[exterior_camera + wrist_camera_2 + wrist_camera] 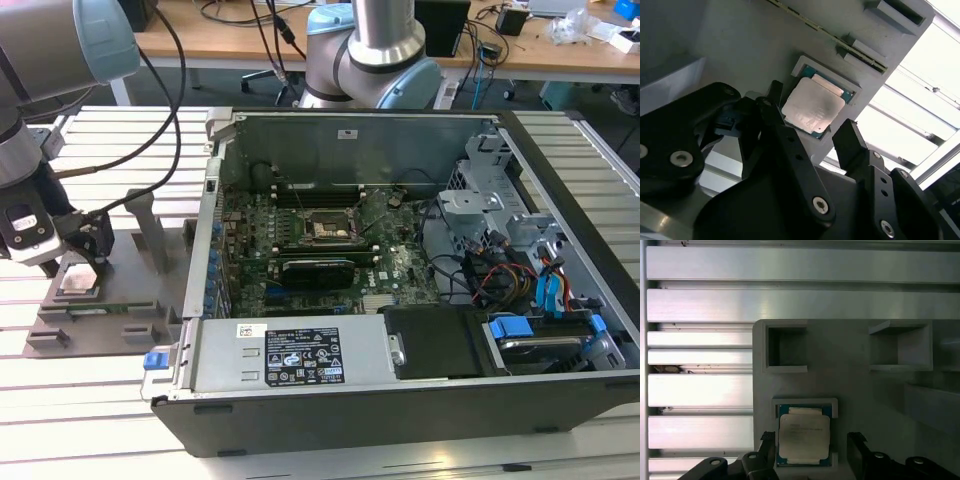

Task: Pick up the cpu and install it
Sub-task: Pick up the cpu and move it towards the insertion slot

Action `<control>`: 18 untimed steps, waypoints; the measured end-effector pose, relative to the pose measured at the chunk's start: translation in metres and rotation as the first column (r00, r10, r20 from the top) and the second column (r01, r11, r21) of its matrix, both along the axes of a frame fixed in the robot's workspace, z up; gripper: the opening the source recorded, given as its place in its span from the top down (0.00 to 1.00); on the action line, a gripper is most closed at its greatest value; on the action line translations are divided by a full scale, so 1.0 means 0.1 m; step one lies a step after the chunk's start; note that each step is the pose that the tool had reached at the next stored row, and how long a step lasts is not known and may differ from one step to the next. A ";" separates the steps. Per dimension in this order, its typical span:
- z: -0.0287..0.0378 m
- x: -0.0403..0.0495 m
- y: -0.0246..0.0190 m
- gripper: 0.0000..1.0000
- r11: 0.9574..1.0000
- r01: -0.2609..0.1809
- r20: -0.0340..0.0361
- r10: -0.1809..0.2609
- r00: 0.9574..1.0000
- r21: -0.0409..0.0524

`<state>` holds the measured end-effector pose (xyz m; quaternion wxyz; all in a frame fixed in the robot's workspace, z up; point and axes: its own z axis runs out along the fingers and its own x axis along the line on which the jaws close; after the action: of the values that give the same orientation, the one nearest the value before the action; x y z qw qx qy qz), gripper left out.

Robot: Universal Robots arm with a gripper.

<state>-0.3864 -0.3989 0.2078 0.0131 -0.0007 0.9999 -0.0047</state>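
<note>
Pick-up is in hand: the black jaws stand apart, ungripped, on either side of the flat silvery-white square cpu [804, 435], which lies between them in its recess on the grey holder [850, 385]. Grasping it likely calls for even closure on opposite edges.

A table [100, 420] of long ribbed aluminium slats (pale and bright where the light catches them) carries everything here. Two things lie directly on it. Toward the exterior view's left sits a flat grey holder [125, 255], with upright posts [150, 225] rising from its far part. Just beside it, toward the exterior view's right, stands an open computer case [230, 345], its side panel off. In the first wrist view the holder [840, 375] lies across the table's slats [700, 390] and has two square open pockets [786, 346]. The cpu [804, 434] rests flat in its shallow recess.
</note>
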 end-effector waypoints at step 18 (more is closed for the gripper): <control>-0.182 -0.007 0.028 0.32 0.999 -0.051 0.000 0.051 0.999 -0.014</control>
<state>-0.3871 -0.3960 0.1895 0.0134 -0.0263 0.9995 -0.0113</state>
